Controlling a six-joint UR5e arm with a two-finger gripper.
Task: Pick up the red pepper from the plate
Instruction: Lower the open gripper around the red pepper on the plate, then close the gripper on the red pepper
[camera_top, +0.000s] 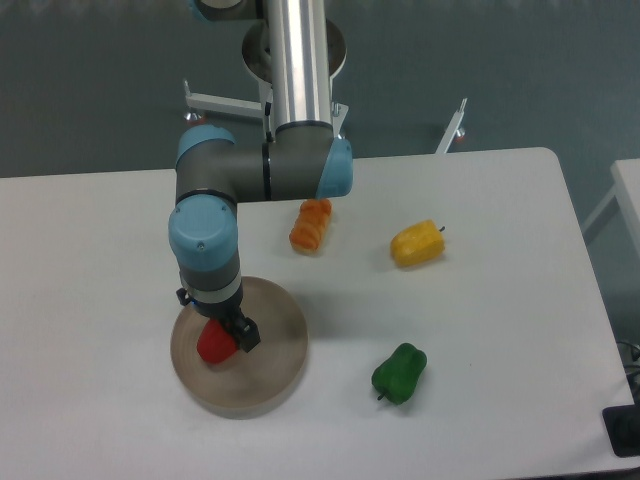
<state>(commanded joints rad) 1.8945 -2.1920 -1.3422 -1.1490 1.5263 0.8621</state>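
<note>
I see my gripper (228, 338) over the plate (270, 375), its fingers at the red pepper (212, 344), though whether clamped I cannot tell.

I am counting three peppers on the table (480, 200): one red pepper (213, 343), one yellow pepper (417, 243) and one green pepper (400, 373). I am seeing one croissant, one plate (270, 365) and one arm with one gripper (228, 336).
</note>
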